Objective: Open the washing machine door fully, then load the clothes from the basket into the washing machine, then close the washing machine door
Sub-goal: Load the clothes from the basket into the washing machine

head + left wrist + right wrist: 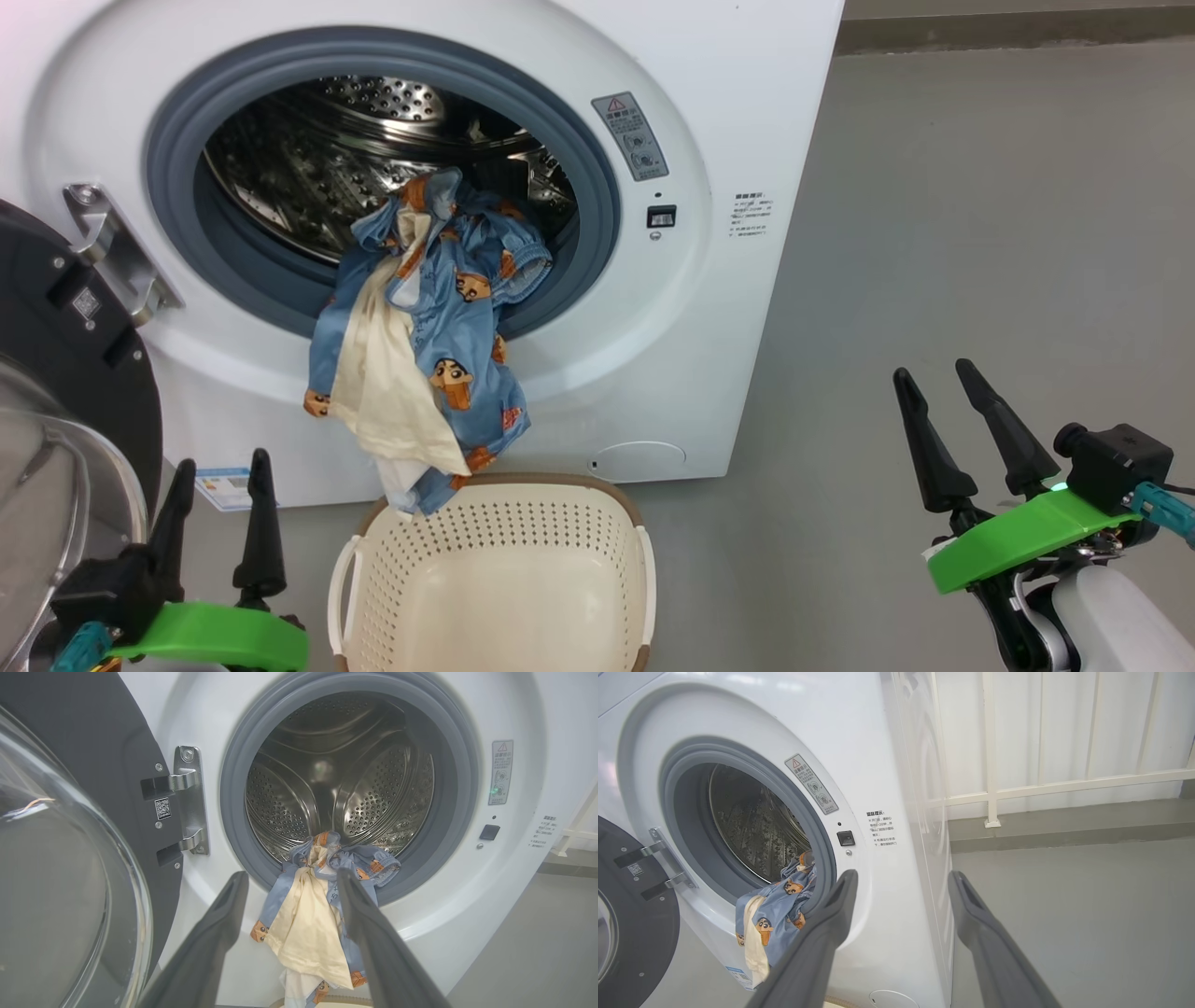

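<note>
The clothes (439, 327) hang half-loaded over the washing machine (747, 112) lip, apparently needing a push; the left gripper (222, 459) and right gripper (931, 369) stand near, fingers apart, empty.

We see the washing machine door (84, 373) cut off at left edge, the basket (560, 532) cut off at bottom w/ far rim partly behind the clothes (448, 327), & warning sticker (631, 136) text too small to read.

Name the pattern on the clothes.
The clothes are light blue with orange-brown cartoon figures; best in head view.
</note>
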Robot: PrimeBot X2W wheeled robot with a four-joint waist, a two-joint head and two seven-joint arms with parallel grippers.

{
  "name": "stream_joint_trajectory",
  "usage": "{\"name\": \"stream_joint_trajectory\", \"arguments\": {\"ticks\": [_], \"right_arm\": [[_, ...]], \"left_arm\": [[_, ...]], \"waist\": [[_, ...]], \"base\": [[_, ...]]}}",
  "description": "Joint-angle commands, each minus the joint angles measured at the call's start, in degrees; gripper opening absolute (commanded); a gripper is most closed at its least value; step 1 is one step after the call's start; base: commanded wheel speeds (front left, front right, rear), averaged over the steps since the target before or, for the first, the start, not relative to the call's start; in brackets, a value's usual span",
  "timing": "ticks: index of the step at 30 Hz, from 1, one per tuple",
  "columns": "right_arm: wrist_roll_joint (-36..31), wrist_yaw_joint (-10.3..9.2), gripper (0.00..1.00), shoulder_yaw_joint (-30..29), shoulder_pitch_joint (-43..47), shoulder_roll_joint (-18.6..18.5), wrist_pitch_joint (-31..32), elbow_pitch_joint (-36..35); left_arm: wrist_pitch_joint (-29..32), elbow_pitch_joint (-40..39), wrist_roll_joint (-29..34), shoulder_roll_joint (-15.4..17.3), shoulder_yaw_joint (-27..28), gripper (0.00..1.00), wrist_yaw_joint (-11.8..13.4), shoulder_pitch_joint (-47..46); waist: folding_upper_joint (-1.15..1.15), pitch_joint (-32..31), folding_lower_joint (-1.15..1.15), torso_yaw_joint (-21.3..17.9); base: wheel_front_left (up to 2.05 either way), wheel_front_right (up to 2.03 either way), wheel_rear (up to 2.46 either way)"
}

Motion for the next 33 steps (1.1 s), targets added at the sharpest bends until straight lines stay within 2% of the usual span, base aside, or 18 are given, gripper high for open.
{"name": "stream_joint_trajectory", "arguments": {"ticks": [1,33], "right_arm": [[0.5,0.32,1.0,0.8,-0.8,-1.0,-0.5,-1.3],[0.1,0.32,1.0,0.1,-1.6,-0.7,-0.5,-1.5]], "left_arm": [[-0.4,-2.0,0.1,1.1,2.1,1.0,0.4,-0.8],[-0.4,-1.9,-0.8,1.0,1.9,1.0,0.9,-1.0]], "waist": [[0.0,0.1,0.0,0.0],[0.0,0.6,0.0,-0.5]], "base": [[0.0,0.0,0.0],[0.0,0.0,0.0]]}}
